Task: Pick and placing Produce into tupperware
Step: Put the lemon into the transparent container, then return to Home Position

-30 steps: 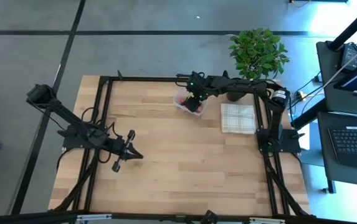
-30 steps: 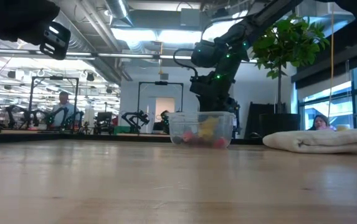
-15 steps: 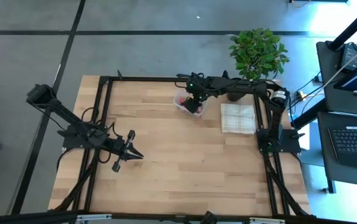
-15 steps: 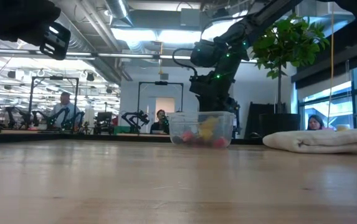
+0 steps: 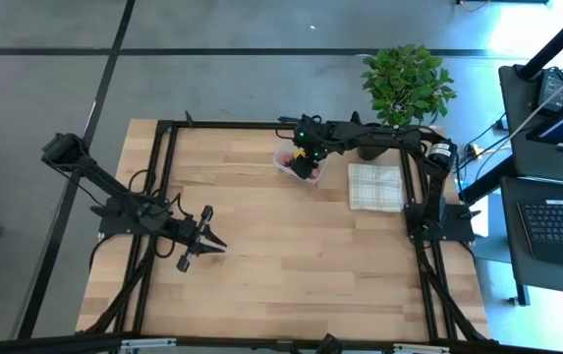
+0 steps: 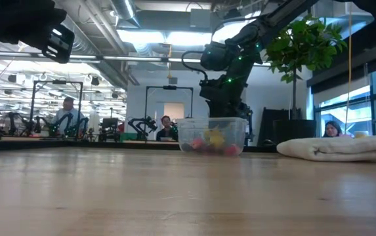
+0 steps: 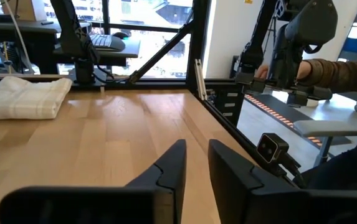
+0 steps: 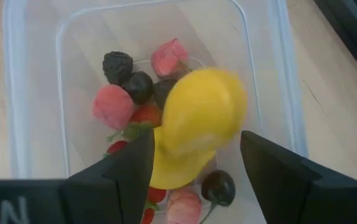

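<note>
Yellow lemon (image 8: 200,118) (blurred) above berries (image 8: 134,93) in tupperware (image 8: 16,93).

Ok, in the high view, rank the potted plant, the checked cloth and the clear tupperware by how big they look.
1. Potted plant, its foliage spreading widest.
2. Checked cloth, a little smaller than the plant.
3. Tupperware, smallest, though the right claw above it hides part of it.

clear glossy plastic tupperware (image 8: 278,74); matt wooden table (image 5: 291,246); soft woven cloth (image 5: 375,187).
</note>
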